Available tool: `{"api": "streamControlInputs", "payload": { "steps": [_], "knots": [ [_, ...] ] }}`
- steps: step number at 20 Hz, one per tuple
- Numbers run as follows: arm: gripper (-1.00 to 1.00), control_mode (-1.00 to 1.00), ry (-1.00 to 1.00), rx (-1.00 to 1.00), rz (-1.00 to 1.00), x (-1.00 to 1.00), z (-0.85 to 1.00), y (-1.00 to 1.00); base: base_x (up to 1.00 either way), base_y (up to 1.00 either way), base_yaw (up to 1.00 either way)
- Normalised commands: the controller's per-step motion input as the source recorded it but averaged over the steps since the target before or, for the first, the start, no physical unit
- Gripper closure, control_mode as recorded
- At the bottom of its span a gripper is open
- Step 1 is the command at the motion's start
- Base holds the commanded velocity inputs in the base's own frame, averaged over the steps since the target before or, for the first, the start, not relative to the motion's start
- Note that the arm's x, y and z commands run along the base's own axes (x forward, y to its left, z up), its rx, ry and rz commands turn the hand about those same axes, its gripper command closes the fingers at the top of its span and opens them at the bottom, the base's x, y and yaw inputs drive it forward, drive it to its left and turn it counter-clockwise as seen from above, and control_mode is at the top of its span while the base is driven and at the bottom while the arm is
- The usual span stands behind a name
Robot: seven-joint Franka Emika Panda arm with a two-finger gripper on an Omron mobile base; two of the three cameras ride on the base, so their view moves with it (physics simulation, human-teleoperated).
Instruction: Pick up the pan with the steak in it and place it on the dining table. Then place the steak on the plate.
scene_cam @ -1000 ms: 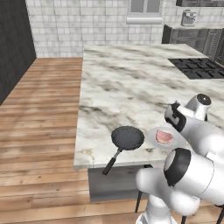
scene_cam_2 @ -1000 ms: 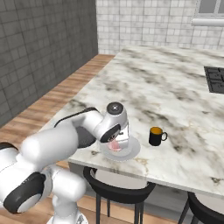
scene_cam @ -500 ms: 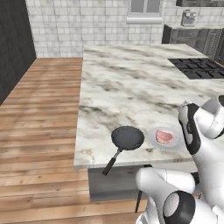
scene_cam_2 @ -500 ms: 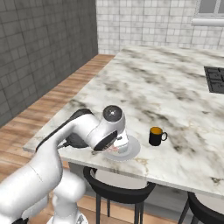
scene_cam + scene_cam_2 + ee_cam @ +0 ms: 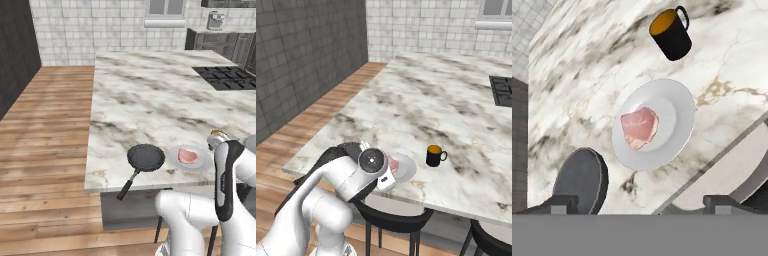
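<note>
The steak (image 5: 639, 127) lies on the plate (image 5: 677, 132), which sits on the dining table (image 5: 150, 100) just beside the empty pan (image 5: 145, 157), whose handle juts past the table's edge. A dark mug (image 5: 670, 34) stands near the plate. The gripper (image 5: 641, 205) hangs above them, fingers spread apart and holding nothing.

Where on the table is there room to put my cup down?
Most of the dining table is bare, from the plate back toward the stove. The near edge is crowded: pan, plate with steak, and mug.
</note>
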Motion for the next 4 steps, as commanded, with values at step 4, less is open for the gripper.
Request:
{"api": "streamControlInputs", "payload": {
  "steps": [4],
  "knots": [
    [-1.0, -1.0, -0.17, -0.08, 0.1, -0.76, -0.08, 0.27, 0.0, 0.0, 0.0]
  ]
}}
